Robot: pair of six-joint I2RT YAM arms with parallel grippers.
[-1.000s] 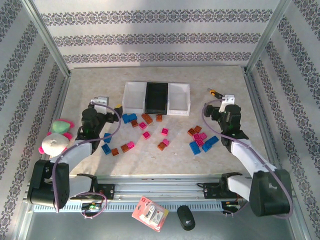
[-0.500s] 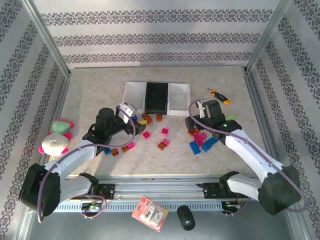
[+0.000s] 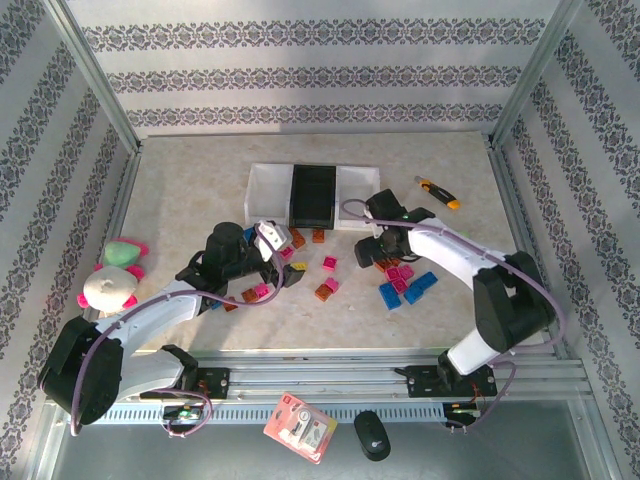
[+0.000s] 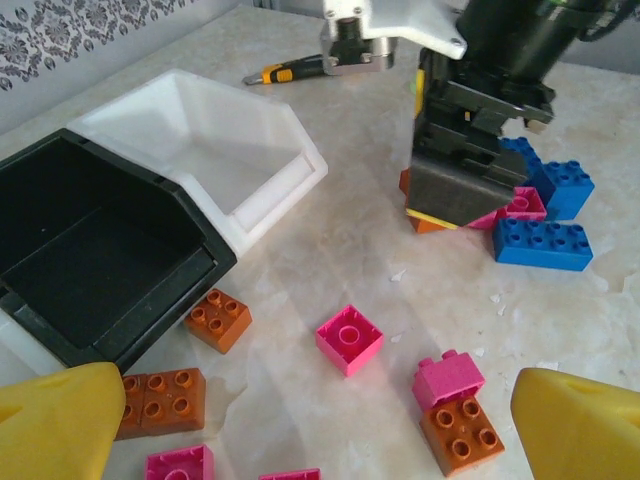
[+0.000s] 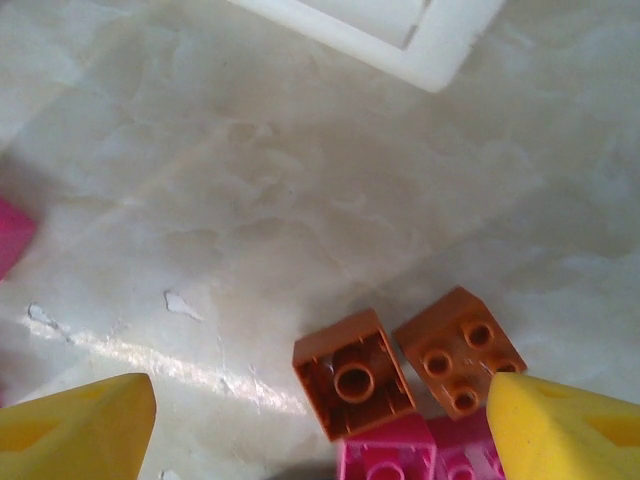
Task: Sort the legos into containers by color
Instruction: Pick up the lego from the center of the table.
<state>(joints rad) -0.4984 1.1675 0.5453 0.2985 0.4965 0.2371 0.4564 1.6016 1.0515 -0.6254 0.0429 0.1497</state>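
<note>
Two orange-brown legos [image 5: 352,385] lie side by side at lower centre, between the pincer's [image 5: 320,440] spread yellow fingertips [image 5: 75,430]; a white tray [image 5: 400,30] corner shows at the top.

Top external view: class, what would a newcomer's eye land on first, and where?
The blue, pink and orange legos scattered mid-table, with the left gripper and right gripper poised over them, jaws open. Behind them sits a row of three trays, white, black, white; a plush toy lies at the left edge.

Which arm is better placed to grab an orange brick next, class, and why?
Probably the right. The right end effector hangs open, low over two orange bricks lying between its fingertips. The left end effector, also open, seems higher, over a pink brick.
</note>
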